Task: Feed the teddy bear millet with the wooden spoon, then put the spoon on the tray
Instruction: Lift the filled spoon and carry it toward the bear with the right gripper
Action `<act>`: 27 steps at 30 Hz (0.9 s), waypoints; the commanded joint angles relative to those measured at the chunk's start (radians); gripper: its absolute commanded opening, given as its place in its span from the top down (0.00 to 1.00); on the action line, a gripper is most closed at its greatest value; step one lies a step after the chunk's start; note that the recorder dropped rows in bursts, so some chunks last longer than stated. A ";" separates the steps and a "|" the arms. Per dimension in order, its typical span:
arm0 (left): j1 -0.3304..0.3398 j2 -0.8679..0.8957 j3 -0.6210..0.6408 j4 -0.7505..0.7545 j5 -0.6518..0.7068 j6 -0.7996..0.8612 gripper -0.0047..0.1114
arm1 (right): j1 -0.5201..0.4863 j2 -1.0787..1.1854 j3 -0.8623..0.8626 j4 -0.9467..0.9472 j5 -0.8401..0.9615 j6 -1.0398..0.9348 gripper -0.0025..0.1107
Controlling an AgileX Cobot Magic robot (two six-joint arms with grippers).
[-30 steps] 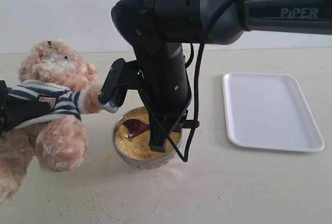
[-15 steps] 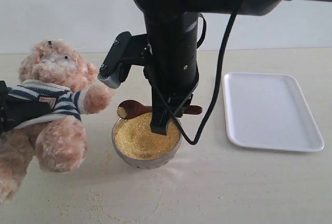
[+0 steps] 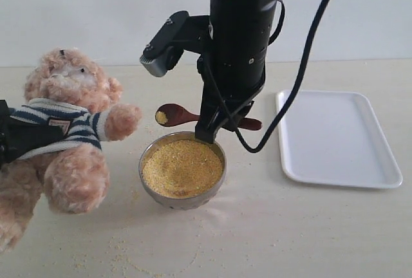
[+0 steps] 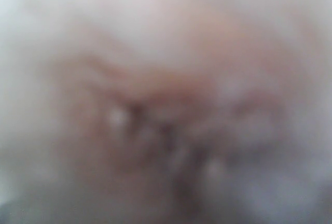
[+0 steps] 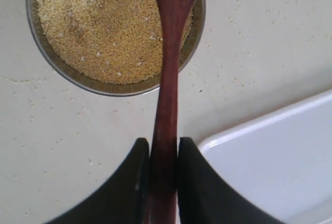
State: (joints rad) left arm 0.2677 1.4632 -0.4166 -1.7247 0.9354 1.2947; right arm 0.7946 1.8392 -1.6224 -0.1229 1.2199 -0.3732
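The spoon [image 3: 177, 116] is being clamped level by the right gripper [image 5: 163, 143], so its millet [image 3: 161, 117] is not being spilled; the left gripper is holding the bear.

One of each thing, and two fingers.
One bear [image 3: 64, 130] sits left of the bowl [image 3: 183, 202], one tray [image 3: 338, 138] lies right of it, and one spoon [image 3: 177, 116] hangs just above it. The bowl holds one heap of millet [image 3: 182, 168]. One black arm [image 3: 238, 46] is over the bowl, with two fingers [image 5: 129, 182] on the spoon.
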 commanded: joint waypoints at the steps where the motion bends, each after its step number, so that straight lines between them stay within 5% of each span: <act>1: 0.001 -0.002 -0.005 -0.020 0.032 0.016 0.92 | -0.007 -0.023 -0.003 0.003 0.001 0.035 0.98; 16: 0.001 -0.002 -0.005 -0.020 -0.078 0.120 0.92 | -0.007 -0.075 -0.003 0.003 0.001 0.130 0.98; 27: 0.001 -0.002 0.061 -0.007 -0.041 -0.009 0.92 | -0.007 -0.075 -0.003 0.099 0.001 0.095 0.98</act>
State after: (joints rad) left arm 0.2677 1.4632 -0.3746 -1.7224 0.8901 1.3088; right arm 0.7905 1.7792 -1.6224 -0.0529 1.2199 -0.2581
